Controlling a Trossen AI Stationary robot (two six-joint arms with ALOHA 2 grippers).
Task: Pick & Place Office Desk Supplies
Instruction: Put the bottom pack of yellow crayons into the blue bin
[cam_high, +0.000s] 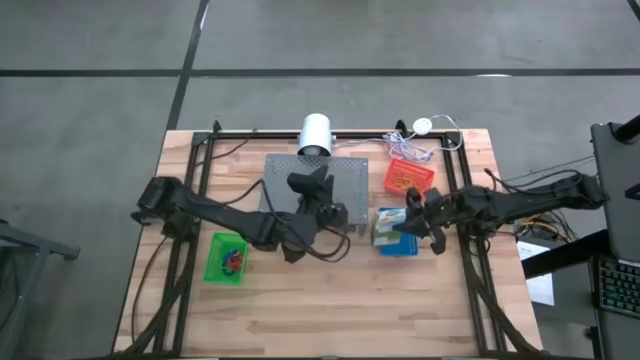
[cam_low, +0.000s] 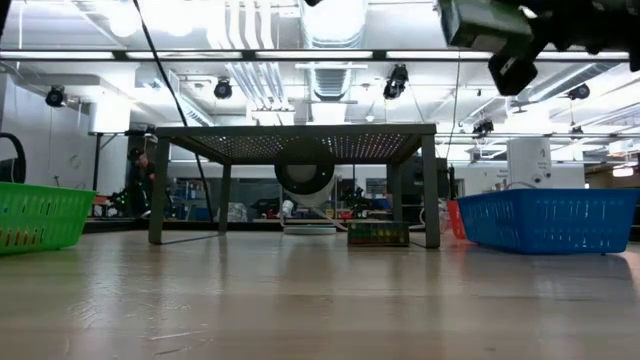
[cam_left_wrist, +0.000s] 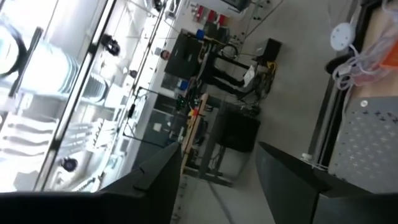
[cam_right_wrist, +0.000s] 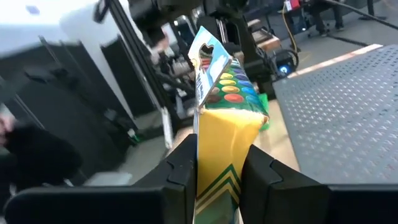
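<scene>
Spanning most of the high view, the wooden table (cam_high: 330, 300) carries everything else, with the grey perforated stand (cam_high: 350, 180) just above its centre, toward twelve o'clock. Both dark arms reach inward from the sides: the left arm comes from nine o'clock and ends over the stand's middle, the right arm comes from three o'clock and ends over the blue basket (cam_high: 398, 246), which sits at about three o'clock from the stand. The red basket (cam_high: 409, 177) lies at roughly one o'clock from the blue one, close beside it, and the green basket (cam_high: 226, 258) sits at about eight o'clock from the stand, with small coloured bands (cam_high: 232, 260) inside it, though they are too small to tell apart. The left gripper (cam_high: 322, 205) hangs above the stand's middle with its fingers (cam_left_wrist: 155, 180) half open and nothing between them. The right gripper (cam_right_wrist: 217, 171) is clamped on the green-and-yellow crayon box (cam_right_wrist: 221, 106), pinching its yellow lower part between both fingers so that the box stands upright out of them, its flap open at the far end. From above, that crayon box shows over the blue basket's nine o'clock side; whether it touches the basket is hard to judge. A white cylinder (cam_high: 316, 133) lies at the table's twelve o'clock edge.
</scene>
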